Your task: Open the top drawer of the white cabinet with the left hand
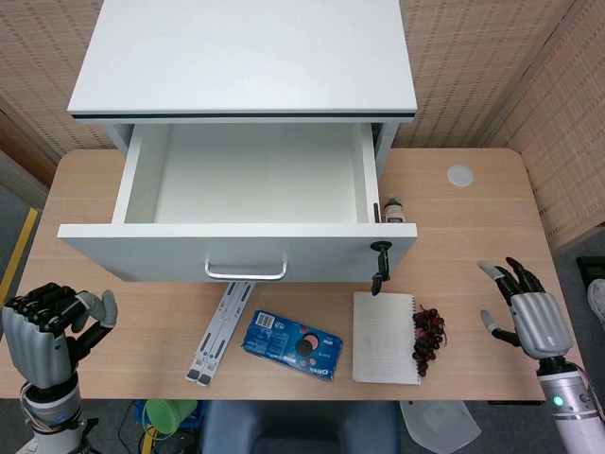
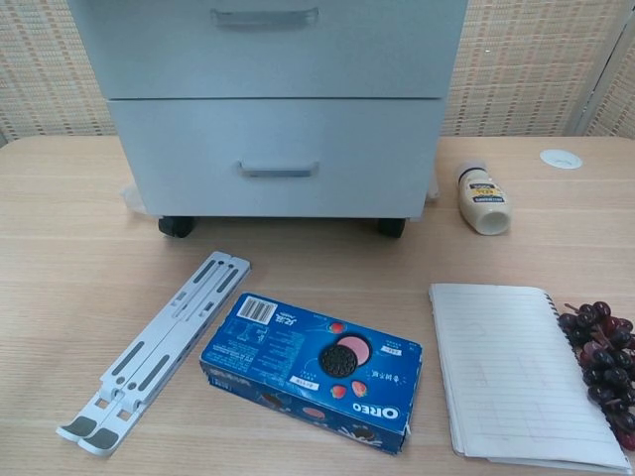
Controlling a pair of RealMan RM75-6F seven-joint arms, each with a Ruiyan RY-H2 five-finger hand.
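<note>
Both hands are empty: the left hand (image 1: 43,326) (fingers curled in) sits off the table's (image 1: 473,218) front left corner, the right hand (image 1: 527,314) spread near the right edge. The cabinet's (image 1: 246,57) top drawer (image 1: 236,248) stands pulled out, well apart from either.

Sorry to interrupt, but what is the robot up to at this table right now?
The white cabinet's top drawer stands pulled out and looks empty. The left hand sits at the table's near left edge, fingers curled, holding nothing. The right hand hovers open on the right, touching nothing.
</note>
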